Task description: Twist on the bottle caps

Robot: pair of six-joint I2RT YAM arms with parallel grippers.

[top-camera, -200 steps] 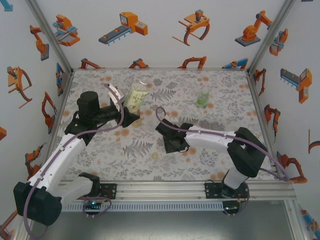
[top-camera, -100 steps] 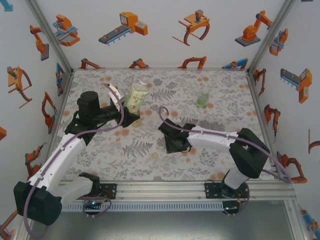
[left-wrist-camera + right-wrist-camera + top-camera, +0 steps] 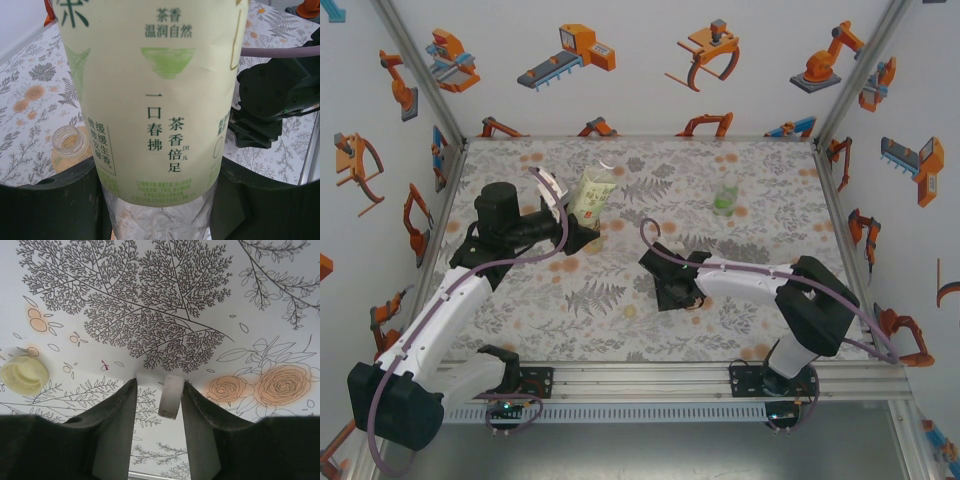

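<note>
A pale yellowish bottle [image 3: 592, 193] with a green-printed label [image 3: 150, 100] is held in the air at the back left, and my left gripper [image 3: 586, 226] [image 3: 157, 200] is shut on its lower body. Behind it an uncapped amber bottle [image 3: 67, 142] shows its open neck. The green bottle [image 3: 725, 200] stands alone at the back right. My right gripper [image 3: 671, 292] [image 3: 159, 385] is low over the table's middle, open. A white cap [image 3: 170, 396] stands on edge between its fingers, against the right one, with a gap to the left one. A pale yellow cap [image 3: 24, 375] lies to the left.
The floral table cloth [image 3: 570, 300] runs between white side walls with orange robot prints. An aluminium rail [image 3: 640, 378] marks the near edge. My right arm's black wrist [image 3: 275, 95] is close to the right of the held bottle.
My right gripper has shifted a little to the right and toward the near edge, staying low. The left arm and its bottle have not moved.
</note>
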